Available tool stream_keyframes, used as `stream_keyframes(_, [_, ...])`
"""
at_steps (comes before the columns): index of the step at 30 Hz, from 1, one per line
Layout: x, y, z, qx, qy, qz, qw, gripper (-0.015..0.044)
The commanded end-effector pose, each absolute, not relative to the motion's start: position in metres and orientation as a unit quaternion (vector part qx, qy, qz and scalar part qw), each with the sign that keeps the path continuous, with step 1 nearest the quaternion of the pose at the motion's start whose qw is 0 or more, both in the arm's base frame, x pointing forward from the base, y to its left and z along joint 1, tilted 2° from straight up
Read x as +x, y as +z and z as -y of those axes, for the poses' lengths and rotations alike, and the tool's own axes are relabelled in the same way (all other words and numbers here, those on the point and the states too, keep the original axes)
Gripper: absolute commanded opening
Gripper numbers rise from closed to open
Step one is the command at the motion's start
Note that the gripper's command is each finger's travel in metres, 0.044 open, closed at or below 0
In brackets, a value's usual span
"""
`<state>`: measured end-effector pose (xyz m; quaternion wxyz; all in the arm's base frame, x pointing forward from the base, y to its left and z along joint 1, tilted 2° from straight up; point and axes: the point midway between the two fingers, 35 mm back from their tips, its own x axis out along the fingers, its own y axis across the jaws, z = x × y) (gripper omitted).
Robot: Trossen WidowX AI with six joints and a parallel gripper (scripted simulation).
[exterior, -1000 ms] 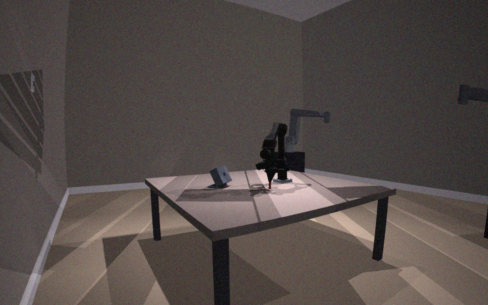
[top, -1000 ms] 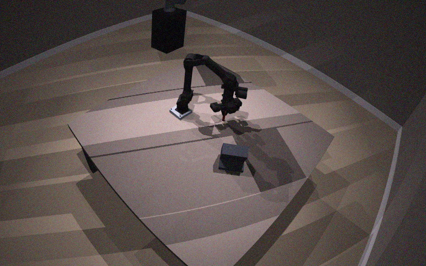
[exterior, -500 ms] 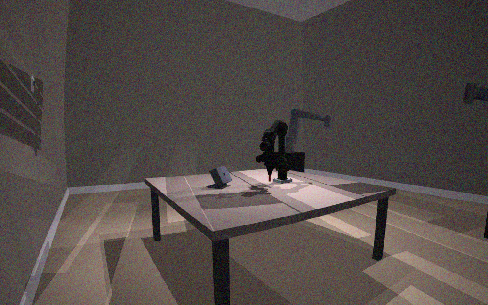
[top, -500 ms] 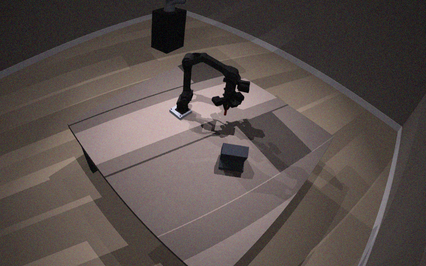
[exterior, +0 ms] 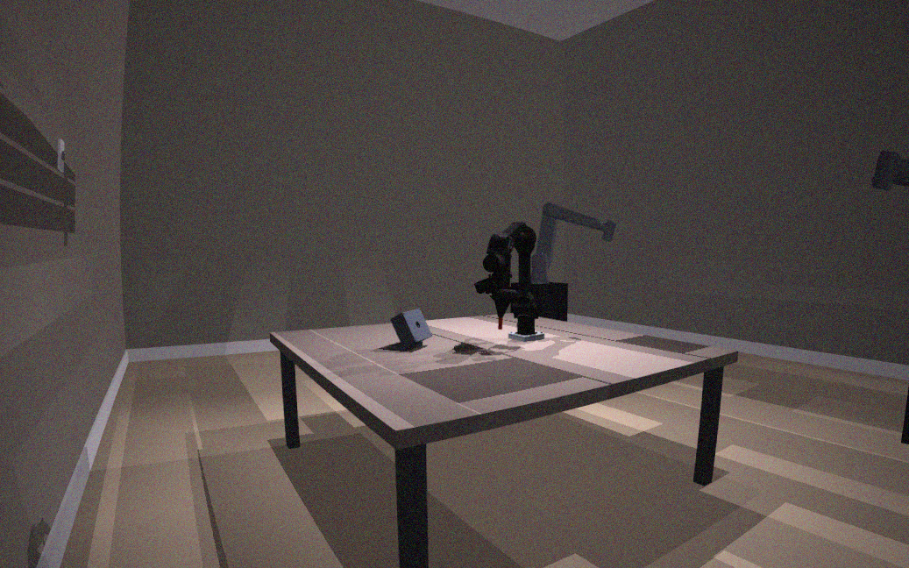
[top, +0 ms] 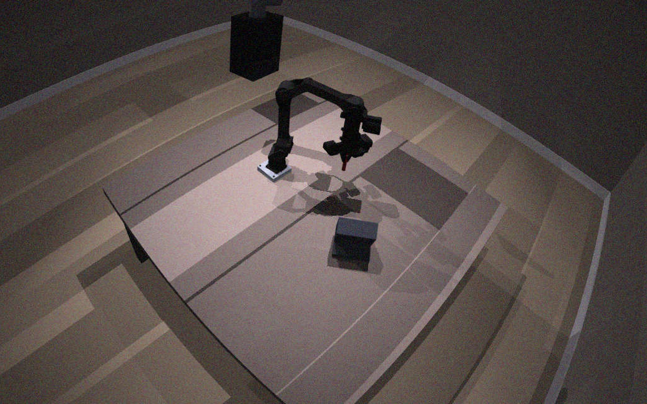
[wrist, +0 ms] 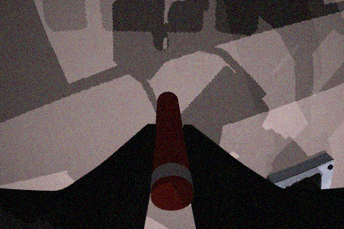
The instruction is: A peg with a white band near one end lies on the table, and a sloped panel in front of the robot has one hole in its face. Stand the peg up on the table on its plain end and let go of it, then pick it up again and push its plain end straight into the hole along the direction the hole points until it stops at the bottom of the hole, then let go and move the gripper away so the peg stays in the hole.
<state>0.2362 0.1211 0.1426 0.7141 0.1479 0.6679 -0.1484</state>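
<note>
Peg [wrist: 169, 151] is held between the gripper [wrist: 170, 178] fingers, jaws closed narrow on its shaft just below the white band [wrist: 171, 175]. In wrist view the banded end is seen nearest the camera and the plain end is pointed away, down toward the table [top: 245, 301]. Dark red body noted; band appears greyish in the dim light.

In top view the peg [top: 344, 163] is seen hanging approx. vertical under the gripper [top: 346, 153], lifted off the table surface; only its lower part is visible below the fingers. Same is confirmed in exterior view: peg [exterior: 500, 321] is held above the table [exterior: 486, 409], tip apart from the surface, gripper [exterior: 500, 309] pointed downward.

Sloped panel [top: 354, 235] is located on the table in front of the robot, well apart from gripper and peg. In exterior view the panel [exterior: 411, 327] is seen tilted, w/ one small hole [exterior: 415, 323] in its face. Hole is not made out in top view.

Arm base [top: 274, 171] is bolted to the table, w/ the arm arched up and over toward the panel side. A corner of the base plate [wrist: 305, 172] is seen at lower right in wrist view. Contact between fingertips and peg is taken as firm; exact pad position hidden by the finger bodies.
</note>
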Motion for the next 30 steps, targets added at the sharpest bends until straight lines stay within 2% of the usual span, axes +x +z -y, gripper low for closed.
stream_keyframes(1, [0.242,0.141,-0.118,0.130,-0.149,-0.660,0.725,0.0000])
stream_keyframes(30, [0.284,0.134,-0.091,-0.022,-0.160,-0.594,0.788,0.0000])
